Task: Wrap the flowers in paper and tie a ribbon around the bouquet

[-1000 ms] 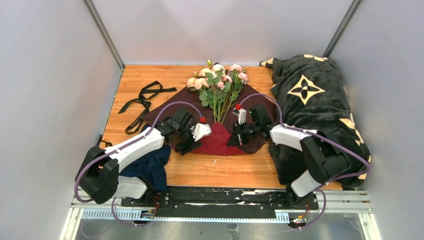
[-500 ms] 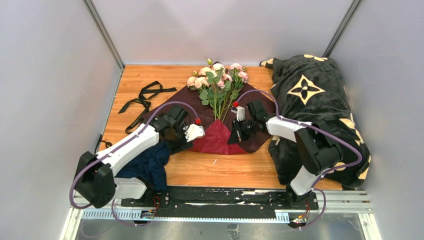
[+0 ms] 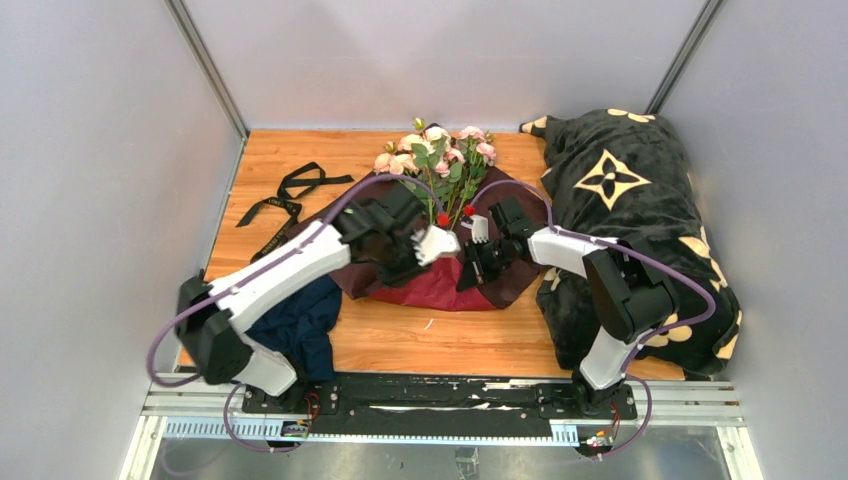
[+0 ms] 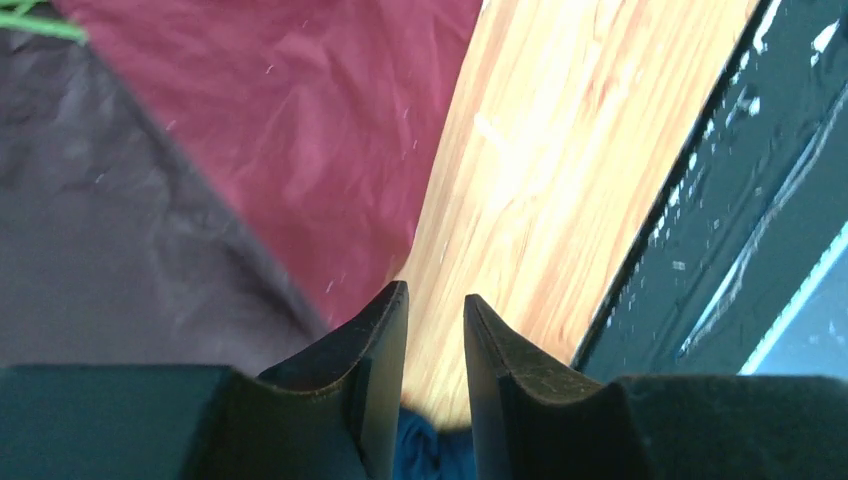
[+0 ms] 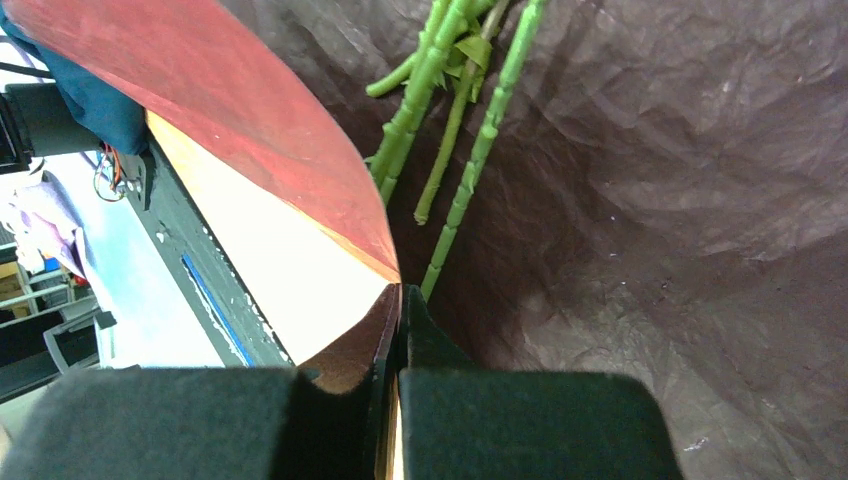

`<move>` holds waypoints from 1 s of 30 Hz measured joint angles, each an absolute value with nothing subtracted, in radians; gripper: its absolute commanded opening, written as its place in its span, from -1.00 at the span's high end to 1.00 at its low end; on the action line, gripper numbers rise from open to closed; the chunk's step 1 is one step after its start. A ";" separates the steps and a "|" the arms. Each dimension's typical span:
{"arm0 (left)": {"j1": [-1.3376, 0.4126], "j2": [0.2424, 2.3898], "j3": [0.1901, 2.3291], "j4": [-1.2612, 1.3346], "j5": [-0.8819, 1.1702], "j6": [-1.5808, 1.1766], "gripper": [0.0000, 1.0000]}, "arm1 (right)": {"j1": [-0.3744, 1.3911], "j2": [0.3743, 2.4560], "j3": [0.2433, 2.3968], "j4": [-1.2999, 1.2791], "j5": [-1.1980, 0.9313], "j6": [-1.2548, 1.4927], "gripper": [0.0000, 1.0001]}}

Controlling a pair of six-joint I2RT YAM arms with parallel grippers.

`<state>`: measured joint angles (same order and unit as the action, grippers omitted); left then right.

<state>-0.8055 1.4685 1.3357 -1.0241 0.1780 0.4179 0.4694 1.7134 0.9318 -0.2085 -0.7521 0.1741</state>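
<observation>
Okay: right gripper (image 5: 400, 292) clamped on folded paper (image 3: 440, 288) edge, frame center. left gripper (image 4: 436, 296) jaws narrowly apart, nothing between, raised well above paper. Upper center, flowers (image 3: 437, 152) lie on paper; ribbon (image 3: 283, 207) upper left.

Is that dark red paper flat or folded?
Partly folded: the near corner of the paper is turned over toward the flowers, brighter red underside showing.

no legible text, labels, brands or numbers in any view, black ribbon (image 3: 268, 208) far left, markings too small to read
</observation>
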 measured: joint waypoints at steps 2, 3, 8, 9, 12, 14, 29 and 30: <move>-0.835 1.519 1.293 -0.938 0.216 0.394 0.32 | 0.469 1.728 0.935 -0.212 -0.749 0.179 1.00; -0.834 1.533 1.245 -0.868 0.226 0.379 0.32 | 0.469 1.735 0.940 -0.213 -0.746 0.183 1.00; -0.778 1.557 1.142 -0.682 0.246 0.327 0.28 | 0.469 1.748 0.974 -0.241 -0.735 0.183 1.00; -0.744 1.593 1.134 -0.638 0.260 0.321 0.28 | 0.469 1.748 0.980 -0.246 -0.735 0.181 1.00; -0.672 1.660 1.126 -0.580 0.277 0.326 0.28 | 0.469 1.748 0.984 -0.260 -0.735 0.167 1.00; -0.612 1.696 1.105 -0.564 0.277 0.349 0.29 | 0.469 1.748 0.984 -0.273 -0.734 0.157 1.00; -0.528 1.517 0.899 -0.796 0.224 0.707 0.32 | 0.469 1.752 1.025 -0.354 -0.724 0.114 1.00; -0.519 1.479 0.914 -0.822 0.214 0.708 0.32 | 0.469 1.753 1.034 -0.360 -0.724 0.113 1.00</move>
<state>-0.5186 1.4792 0.9142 -0.8215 0.2138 0.7082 0.4690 1.7535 1.0336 -0.3595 -0.7238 0.1127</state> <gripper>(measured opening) 0.338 0.010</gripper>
